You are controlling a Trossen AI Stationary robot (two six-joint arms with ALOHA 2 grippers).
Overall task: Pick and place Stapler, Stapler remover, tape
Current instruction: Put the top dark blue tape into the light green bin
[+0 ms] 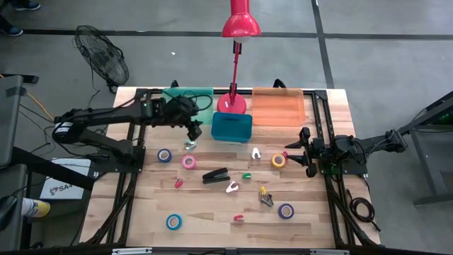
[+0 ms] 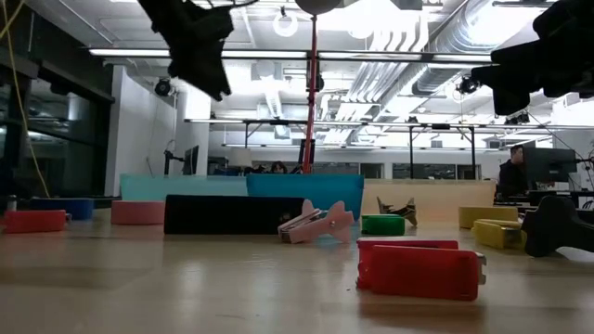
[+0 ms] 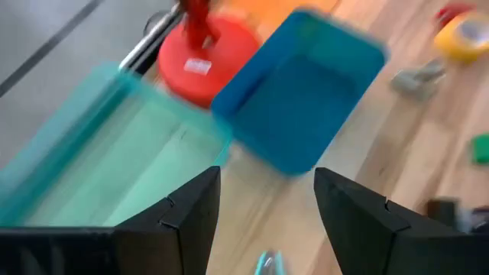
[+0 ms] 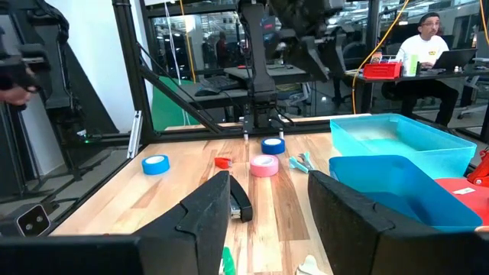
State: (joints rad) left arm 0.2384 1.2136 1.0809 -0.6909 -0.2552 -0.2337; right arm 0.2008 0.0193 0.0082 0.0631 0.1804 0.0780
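**Both pincers spread and empty, left one over a stapler remover**

Left pincer (image 1: 192, 132): spread, pinching nothing, raised above the surface (image 1: 212, 205), just beside the blue bin (image 1: 231, 127). Right pincer (image 1: 306, 152): likewise spread and empty, parked at the right edge.

Directly beneath the left pincer, flat on the surface: a small teal-and-silver stapler remover (image 1: 191, 145). Likely light and stiff, with a springy hinge. Best pinched across its two side grips, not the metal teeth. Cannot tell which way its claws face.

Farther from the left pincer, toward the middle of the surface: the black stapler (image 1: 215, 175). Probably the heaviest piece, hard and smooth. Best taken across the narrow body near mid-length, to keep it from tipping. Long axis roughly along the line between the two pincers, slightly slanted, with the end nearer the right pincer lying a little toward the bins. Cannot tell head from hinge.

Near the left pincer, close to the remover: blue tape (image 1: 164, 155) and pink tape (image 1: 188, 162), lying flat, holes up. Yellow tape (image 1: 279, 160) just in front of the right pincer. Light, rigid rings with no long axis; best gripped over one wall, with one finger down the hole.
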